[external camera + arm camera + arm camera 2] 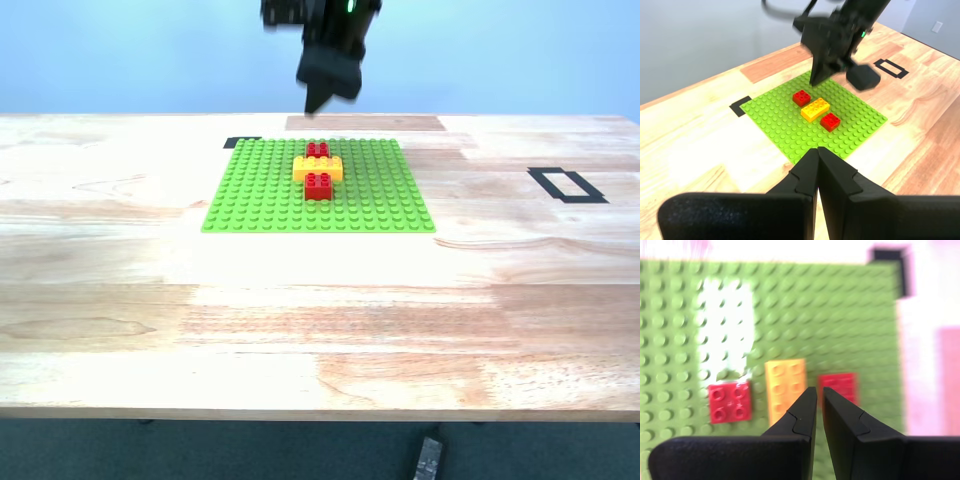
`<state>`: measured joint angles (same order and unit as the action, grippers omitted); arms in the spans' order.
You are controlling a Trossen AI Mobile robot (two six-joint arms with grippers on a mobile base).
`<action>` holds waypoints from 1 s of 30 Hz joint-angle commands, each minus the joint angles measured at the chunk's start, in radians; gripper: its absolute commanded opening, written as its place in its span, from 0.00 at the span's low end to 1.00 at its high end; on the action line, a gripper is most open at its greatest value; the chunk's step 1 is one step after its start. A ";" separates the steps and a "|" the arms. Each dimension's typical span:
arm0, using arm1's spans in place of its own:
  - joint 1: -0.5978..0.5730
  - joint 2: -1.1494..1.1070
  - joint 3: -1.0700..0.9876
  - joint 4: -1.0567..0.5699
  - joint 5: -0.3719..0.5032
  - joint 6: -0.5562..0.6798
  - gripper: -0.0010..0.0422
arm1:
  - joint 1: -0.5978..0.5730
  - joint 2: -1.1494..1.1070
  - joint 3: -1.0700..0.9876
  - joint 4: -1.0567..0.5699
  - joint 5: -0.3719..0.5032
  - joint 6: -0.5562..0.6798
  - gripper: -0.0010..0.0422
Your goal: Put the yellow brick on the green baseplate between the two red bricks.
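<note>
On the green baseplate [265, 190], yellow brick [317, 168] seated between two red bricks [318, 186], touching neither. Above the baseplate, second pincer [816, 392] clenched, empty. First pincer [817, 152] likewise clenched, off the baseplate over bare tabletop [300, 320].

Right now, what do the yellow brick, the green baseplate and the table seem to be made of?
The yellow brick: probably glossy moulded plastic, with round studs. The green baseplate: likely the same plastic, studded throughout, glaring under light. The table: wood or wood-look laminate, with visible grain.
</note>
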<state>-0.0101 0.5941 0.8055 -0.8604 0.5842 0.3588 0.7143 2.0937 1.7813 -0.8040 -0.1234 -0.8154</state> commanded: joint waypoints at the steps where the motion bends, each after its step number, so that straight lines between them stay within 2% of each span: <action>1: 0.000 -0.003 0.000 0.008 -0.001 0.000 0.02 | -0.027 -0.071 -0.012 0.023 0.004 0.029 0.06; 6: 0.000 -0.009 0.000 0.009 -0.004 0.000 0.02 | -0.077 -0.240 -0.089 0.055 -0.008 0.092 0.06; 12: 0.000 -0.015 0.000 0.044 -0.008 -0.003 0.02 | -0.129 -0.527 -0.298 0.199 0.000 0.152 0.06; 16: 0.000 -0.020 0.000 0.101 -0.008 -0.012 0.02 | -0.160 -0.753 -0.466 0.314 0.014 0.235 0.06; 26: 0.001 -0.058 -0.015 0.307 -0.010 -0.087 0.02 | -0.224 -1.293 -0.898 0.573 0.251 0.492 0.06; 30: 0.001 -0.116 -0.079 0.458 -0.068 -0.178 0.02 | -0.241 -1.480 -1.097 0.707 0.297 0.578 0.06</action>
<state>-0.0097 0.4995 0.7528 -0.4492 0.5346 0.2008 0.4767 0.6628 0.7391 -0.1295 0.1547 -0.2638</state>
